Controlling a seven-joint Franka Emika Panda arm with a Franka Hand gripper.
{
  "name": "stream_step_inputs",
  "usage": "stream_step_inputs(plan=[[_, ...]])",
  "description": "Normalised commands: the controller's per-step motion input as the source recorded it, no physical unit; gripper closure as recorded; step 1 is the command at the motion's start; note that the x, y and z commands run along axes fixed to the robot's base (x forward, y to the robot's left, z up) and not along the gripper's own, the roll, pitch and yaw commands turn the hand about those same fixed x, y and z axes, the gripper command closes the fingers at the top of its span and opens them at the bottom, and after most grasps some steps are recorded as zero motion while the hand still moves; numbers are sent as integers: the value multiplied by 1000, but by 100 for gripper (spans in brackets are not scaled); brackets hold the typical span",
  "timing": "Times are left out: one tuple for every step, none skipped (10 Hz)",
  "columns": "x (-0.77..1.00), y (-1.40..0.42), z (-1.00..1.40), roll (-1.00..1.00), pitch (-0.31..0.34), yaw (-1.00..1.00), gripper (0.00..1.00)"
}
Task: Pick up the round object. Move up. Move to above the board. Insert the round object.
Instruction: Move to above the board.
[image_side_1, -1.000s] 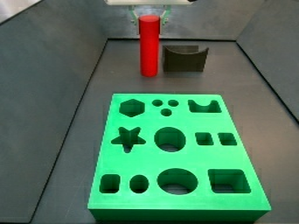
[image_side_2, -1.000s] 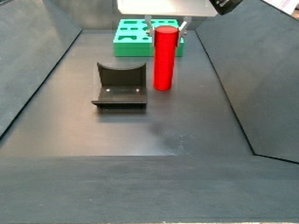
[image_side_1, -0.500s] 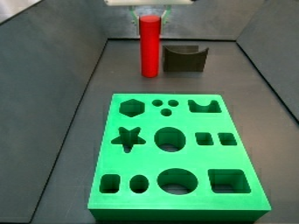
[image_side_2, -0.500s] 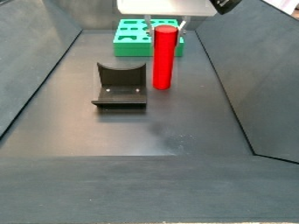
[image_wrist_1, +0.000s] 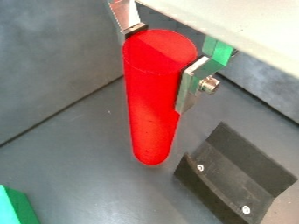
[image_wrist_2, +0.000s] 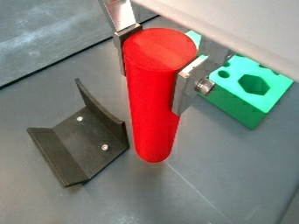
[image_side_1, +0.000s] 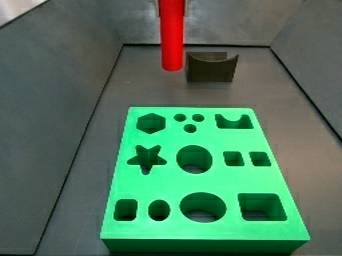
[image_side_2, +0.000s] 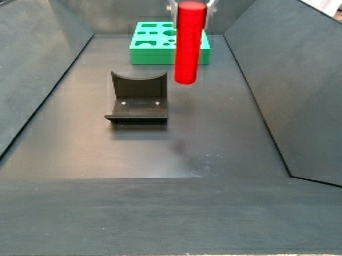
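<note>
The gripper (image_wrist_2: 156, 51) is clamped on the upper part of the red peg (image_wrist_2: 156, 101), one silver finger (image_wrist_2: 187, 80) flat against each side, and the peg hangs upright below it. In both side views the peg's lower end appears clear of the bench (image_side_2: 201, 140), so the step in hand is judged to be the lift. The gripper itself is mostly out of frame at the top of the side views. Raise straight up, with no sideways travel, until the peg's lower end stands well above the top face of the green board (image_side_1: 203, 170). The dark fixture (image_wrist_2: 76, 144) sits just beside and below the gripper, so avoid any swing toward it while the peg is low. Keep the grip firm: the peg is long and smooth, and a slack hold could let it tilt between the pads. Once clear, carry the peg toward the board, which lies well apart from the gripper, on the side away from the fixture. Whether the peg is perfectly vertical cannot be told.
</note>
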Motion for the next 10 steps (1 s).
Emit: stream_step_inputs(plan=[[-397,-132,1000,118,360,-134,100],[-348,-114,1000,117,240,-89,100],[-311,-103,1000,105,162,-52,100],[-273,-90,1000,99,99,-22,100],[-255,-83,1000,95,79,-11,100],[-151,-52,774,95,49,6,100],[-110,-43,649,95,50,10,100],[-41,-29,412,97,64,14,100],[-16,-23,295,98,76,15,100],[234,-1000,228,75,120,-177,100]])
